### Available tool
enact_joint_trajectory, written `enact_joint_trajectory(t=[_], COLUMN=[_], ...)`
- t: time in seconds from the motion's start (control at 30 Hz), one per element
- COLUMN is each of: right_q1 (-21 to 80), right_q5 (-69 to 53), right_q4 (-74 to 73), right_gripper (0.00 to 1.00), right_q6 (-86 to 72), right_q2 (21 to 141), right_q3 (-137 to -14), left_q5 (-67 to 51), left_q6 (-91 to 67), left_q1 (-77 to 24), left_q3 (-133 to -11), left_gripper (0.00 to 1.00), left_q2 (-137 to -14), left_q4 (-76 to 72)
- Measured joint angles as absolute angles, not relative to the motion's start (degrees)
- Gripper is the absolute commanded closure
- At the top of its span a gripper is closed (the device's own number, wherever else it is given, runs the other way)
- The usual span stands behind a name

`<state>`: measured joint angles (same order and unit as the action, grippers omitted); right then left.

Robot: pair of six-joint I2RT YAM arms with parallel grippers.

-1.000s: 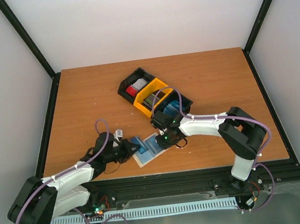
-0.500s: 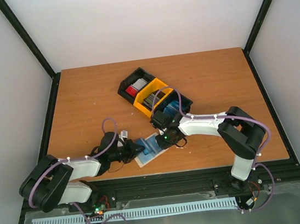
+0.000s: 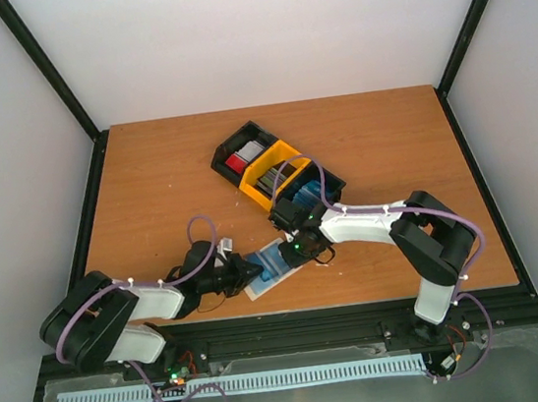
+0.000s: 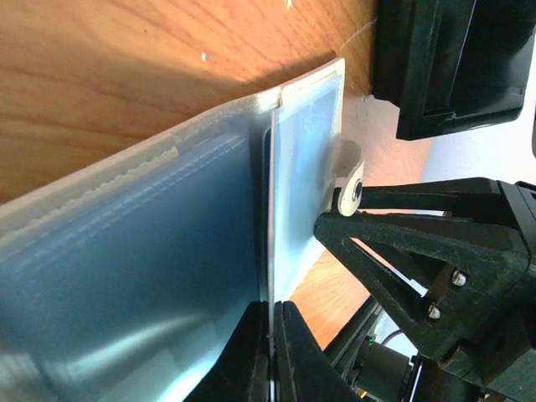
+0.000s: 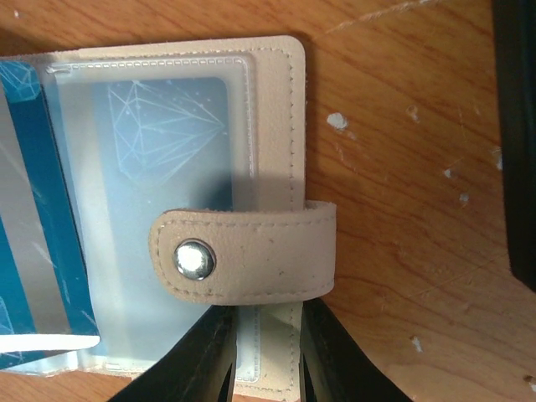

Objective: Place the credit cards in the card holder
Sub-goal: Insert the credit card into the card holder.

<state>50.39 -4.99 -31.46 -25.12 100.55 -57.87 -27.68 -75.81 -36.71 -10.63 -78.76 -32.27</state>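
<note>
A beige, stitched folding card holder (image 3: 270, 270) lies opened flat on the wooden surface (image 3: 147, 177), near the black-and-yellow three-compartment plastic tray (image 3: 245, 187) and on its side towards the arm bases. The right end effector (image 5: 268, 360) is on the flap nearer the tray. Its jaws stand a little apart, straddling the beige border just below the snap tab (image 5: 243, 255). It seems to press that flap down rather than pinch it. The left end effector (image 4: 270, 343) is on the side farther from the tray, with its jaws together on a thin clear plastic leaf of the card holder, so that the leaf stands on edge. One pale blue credit card with a fine line pattern (image 5: 167, 126) already sits inside a clear pocket of the flap nearer the tray. A second, deeper blue card with a grey band (image 5: 33, 234) shows on the leaf farther from the tray, though whether it is fully pocketed cannot be told. In the tray itself, silver-and-red cards (image 3: 243, 157), dark grey cards (image 3: 268, 176) and more blue cards (image 3: 310, 194) lie in their separate compartments. The task therefore looks to be at an early stage, with a card or two filed and most cards not yet moved. The present grip reads as holding a fresh pocket open for the next card.
</note>
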Motion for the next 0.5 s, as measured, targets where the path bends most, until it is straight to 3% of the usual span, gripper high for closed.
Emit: enact_joint_trajectory(t=[0.5], right_q1=[50.3], right_q5=[-5.2], right_q4=[-32.6], right_gripper=[0.78], right_q6=[-25.1], right_q2=[101.3], right_q3=[-58.9], left_q5=[-29.1], left_q6=[-78.2], left_q1=[-37.7], left_q3=[-10.2], left_gripper=[0.99], left_q2=[-82.8], left_q4=[-37.3])
